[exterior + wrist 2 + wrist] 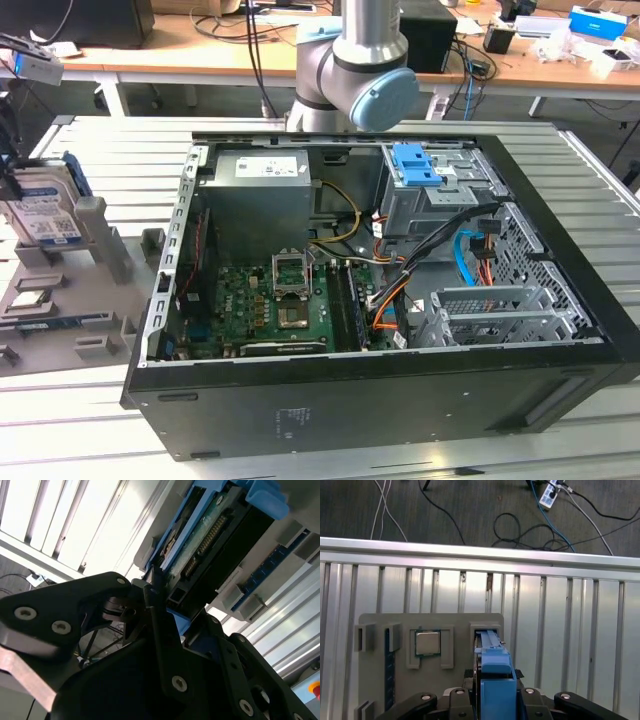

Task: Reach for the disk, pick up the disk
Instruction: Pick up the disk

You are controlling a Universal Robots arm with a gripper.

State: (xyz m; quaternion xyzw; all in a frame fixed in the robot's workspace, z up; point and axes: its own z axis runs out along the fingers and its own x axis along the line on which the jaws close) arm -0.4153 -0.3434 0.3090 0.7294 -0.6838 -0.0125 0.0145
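Observation:
The disk (40,210) stands on edge in a slot of the grey holder (100,250) at the exterior view's far left, with its white-and-blue label facing the camera. In the first wrist view its blue rail (494,672) runs up between the black gripper links. My gripper (492,682) straddles the disk from above, with a finger close against each side. In the second wrist view the disk (210,530) shows its green circuit board and blue rail, and a thin black finger (154,595) lies against its end. The gripper (177,614) appears shut on it.
An open black computer case (560,390) takes up the middle of the slatted metal table, with a blue caddy (415,165) in its drive bay. The arm's base (350,70) stands behind it. A small square chip (427,642) sits in the holder (455,622) beside the disk. Cables lie on the floor beyond the table edge.

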